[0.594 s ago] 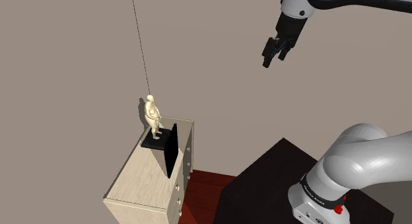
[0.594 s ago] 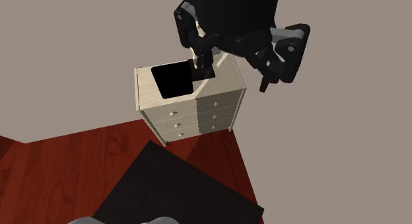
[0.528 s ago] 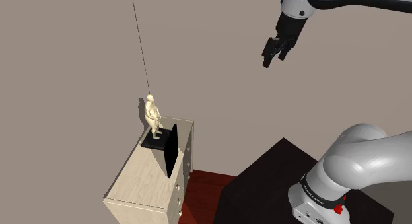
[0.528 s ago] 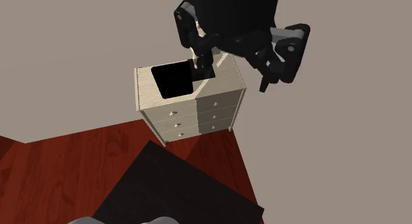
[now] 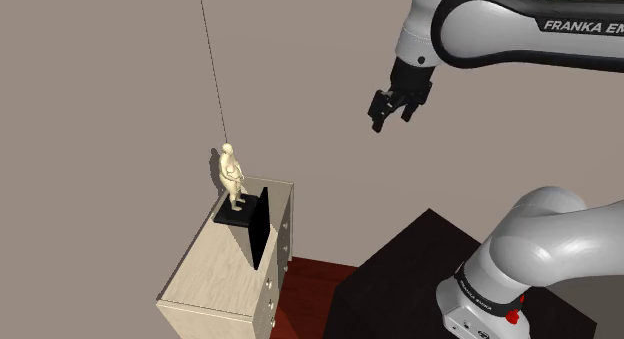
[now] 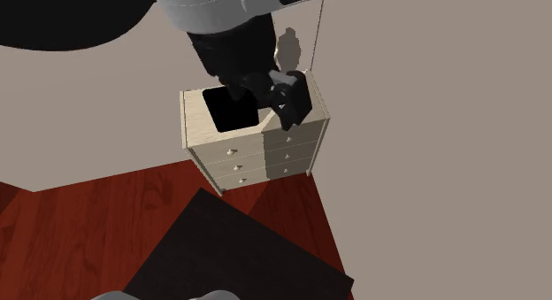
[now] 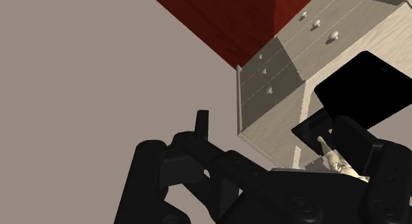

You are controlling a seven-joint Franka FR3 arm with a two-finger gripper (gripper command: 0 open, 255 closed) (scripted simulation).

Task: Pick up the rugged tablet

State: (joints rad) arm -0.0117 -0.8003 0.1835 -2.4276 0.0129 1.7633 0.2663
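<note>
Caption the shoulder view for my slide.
Tool in mid-air, apart from the upright black tablet beside a figurine on the drawer chest.

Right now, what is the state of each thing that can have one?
Gripper: open, empty, in the air.
Tablet: standing on edge on the dresser, not held.
Figurine: upright on its base.
Drawers: all shut.

Shoulder, exterior, wrist: all above shared dresser (image 5: 215,272)
</note>
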